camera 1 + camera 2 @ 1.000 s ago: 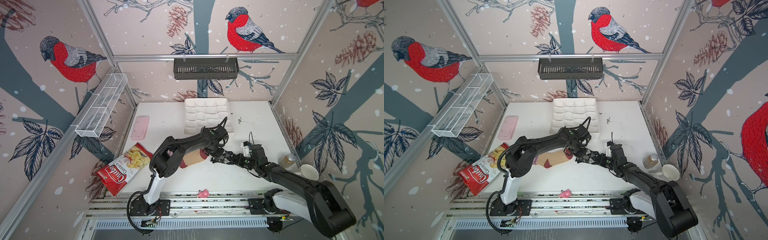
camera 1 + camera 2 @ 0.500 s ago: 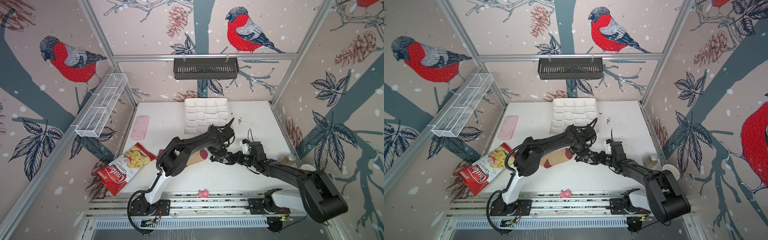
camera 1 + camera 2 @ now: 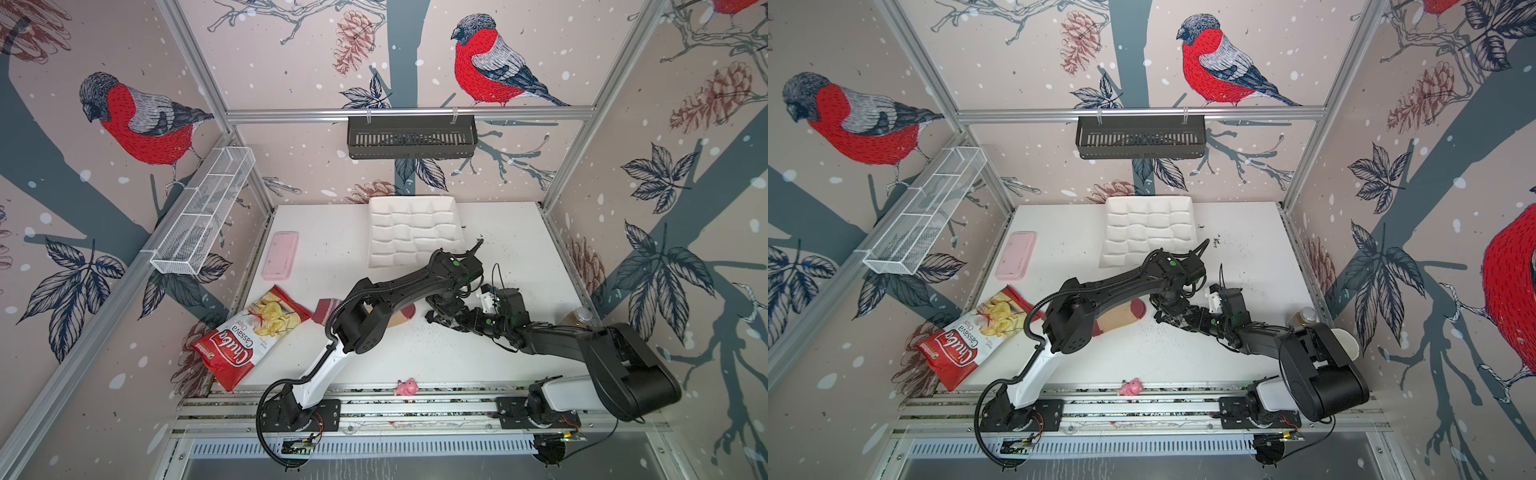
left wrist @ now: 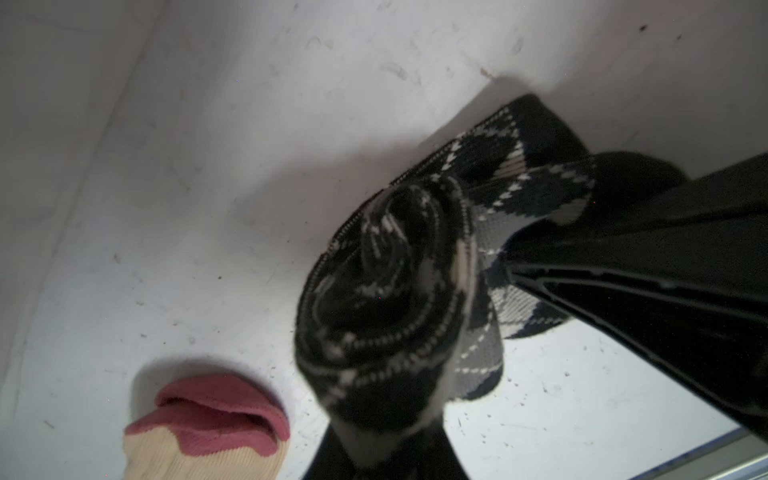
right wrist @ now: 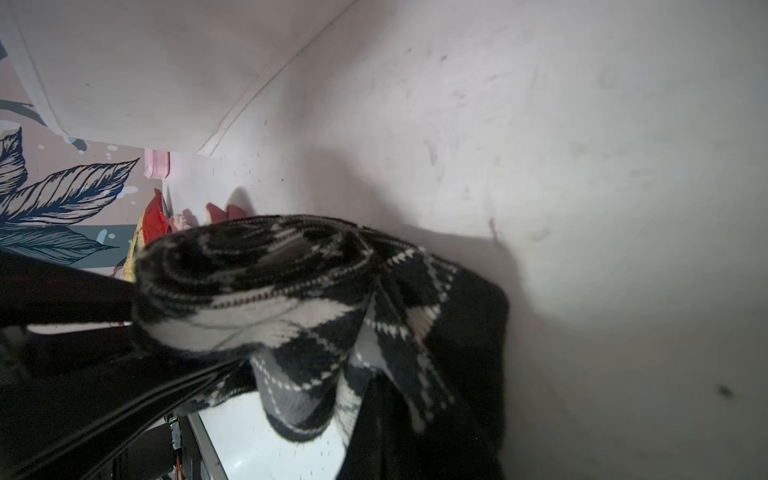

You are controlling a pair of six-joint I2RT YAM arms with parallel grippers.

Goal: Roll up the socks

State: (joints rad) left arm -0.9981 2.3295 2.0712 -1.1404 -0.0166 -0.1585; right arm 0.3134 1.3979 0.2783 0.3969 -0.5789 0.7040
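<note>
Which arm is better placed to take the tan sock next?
Likely left. The tan sock lies beside the left gripper, under that arm; the right gripper, shut on the argyle sock, is farther.

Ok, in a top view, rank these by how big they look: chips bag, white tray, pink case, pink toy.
Largest: chips bag and white tray, too alike to rank.
Next: pink case.
Smallest: pink toy.

You face a black-grey-white argyle sock (image 4: 386,291), a tan sock (image 3: 1121,318) with maroon toe mid-frame, and a red-and-white bag (image 3: 955,345) lower left.
</note>
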